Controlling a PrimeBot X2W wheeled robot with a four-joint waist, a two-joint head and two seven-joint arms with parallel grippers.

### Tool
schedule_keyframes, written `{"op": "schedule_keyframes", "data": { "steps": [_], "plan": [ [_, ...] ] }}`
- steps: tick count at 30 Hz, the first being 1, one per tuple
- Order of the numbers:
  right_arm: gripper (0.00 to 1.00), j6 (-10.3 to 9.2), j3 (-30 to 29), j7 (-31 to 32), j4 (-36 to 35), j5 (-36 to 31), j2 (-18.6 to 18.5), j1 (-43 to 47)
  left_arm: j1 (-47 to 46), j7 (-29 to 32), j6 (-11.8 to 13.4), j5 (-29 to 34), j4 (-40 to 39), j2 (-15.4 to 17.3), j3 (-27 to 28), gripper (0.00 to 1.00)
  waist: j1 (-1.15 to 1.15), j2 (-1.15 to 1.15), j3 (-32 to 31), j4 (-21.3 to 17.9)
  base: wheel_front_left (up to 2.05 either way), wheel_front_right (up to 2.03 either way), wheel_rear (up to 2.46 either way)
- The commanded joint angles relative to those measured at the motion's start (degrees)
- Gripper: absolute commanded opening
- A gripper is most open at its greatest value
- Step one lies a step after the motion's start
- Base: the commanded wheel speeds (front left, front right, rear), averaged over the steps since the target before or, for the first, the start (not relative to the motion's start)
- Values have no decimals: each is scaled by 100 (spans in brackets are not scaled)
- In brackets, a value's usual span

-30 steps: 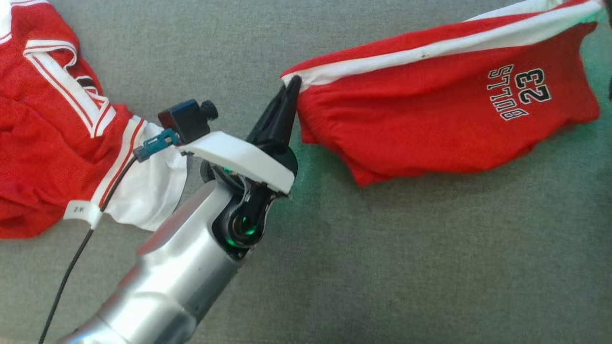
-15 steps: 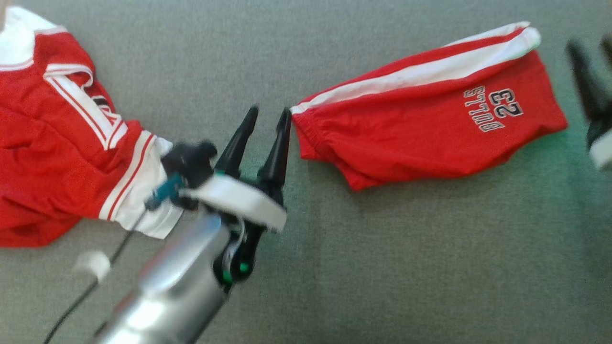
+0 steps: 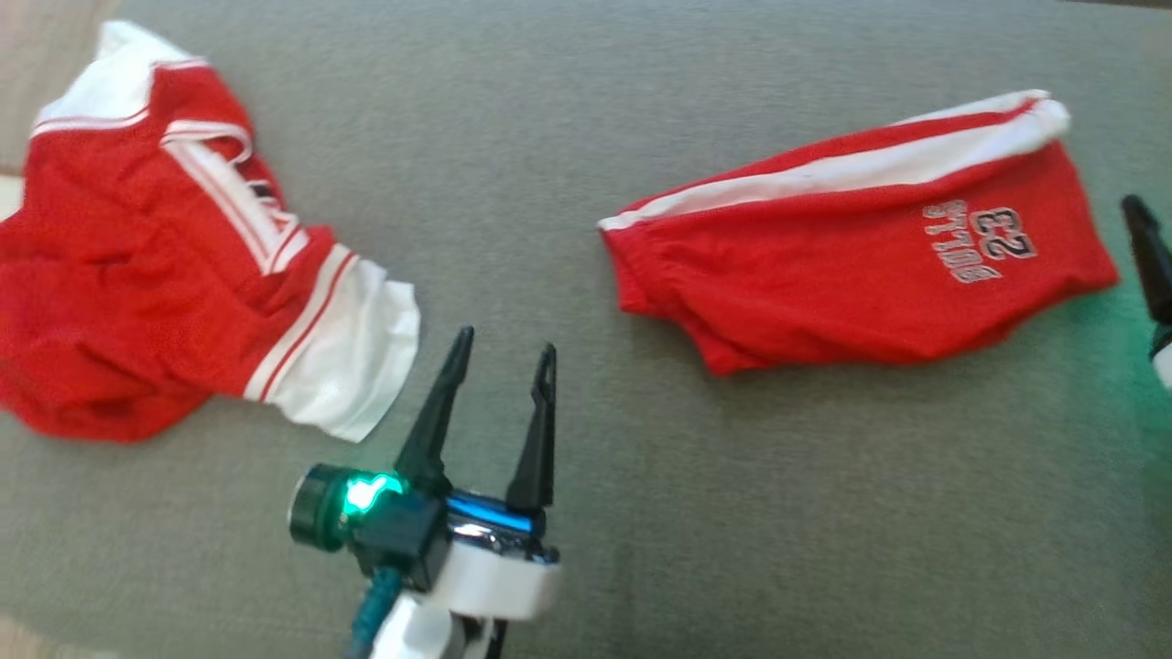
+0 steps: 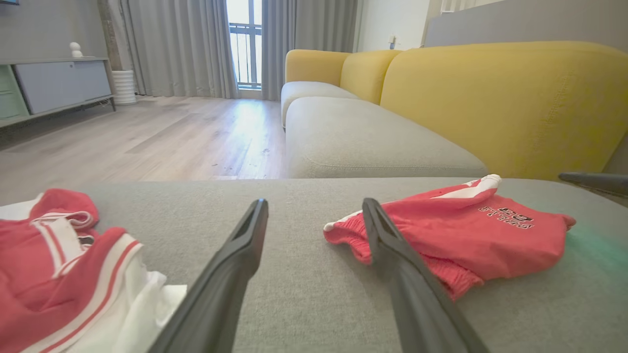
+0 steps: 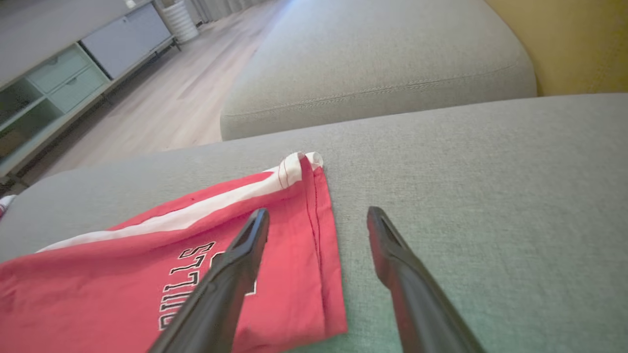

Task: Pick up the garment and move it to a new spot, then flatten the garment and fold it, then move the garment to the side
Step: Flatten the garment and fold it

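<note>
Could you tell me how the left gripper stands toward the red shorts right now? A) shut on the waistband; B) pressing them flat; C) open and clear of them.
C: the left gripper has spread fingers, and bare sofa cushion lies between it and the red shorts.

Bare cushion (image 3: 549, 183) between jersey (image 3: 137, 302) and shorts (image 3: 824, 284)

On the sofa seat (image 3: 641, 513) the shorts (image 3: 851, 265) lie at the upper right of the head view and the jersey (image 3: 156, 275) at the upper left, well apart. The left tool (image 3: 506, 340) stands at bottom centre, between the two garments and touching neither. The right tool (image 5: 318, 212) is at the right edge, just beside the shorts' end.
</note>
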Motion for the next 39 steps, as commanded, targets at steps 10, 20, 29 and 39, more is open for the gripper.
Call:
{"op": "schedule_keyframes", "data": {
  "steps": [10,20,29,39],
  "plan": [
    [100,-4,-164,503,1203,-315,-10,-546,180,-53,-225,769,-215,-300,374,100,1,0,275,805,0,0,0],
    [0,-4,74,890,1419,-233,144,-625,229,-53,-437,962,-141,-481,580,100,1,0,347,838,0,0,0],
    [0,-4,252,646,1148,-104,-21,-651,227,-53,-624,1130,-40,-547,798,100,1,0,236,279,0,0,0],
    [0,-4,261,360,1212,-193,-600,-502,154,-53,-841,1282,60,-591,951,100,1,0,141,-531,0,0,0]
  ]
}}
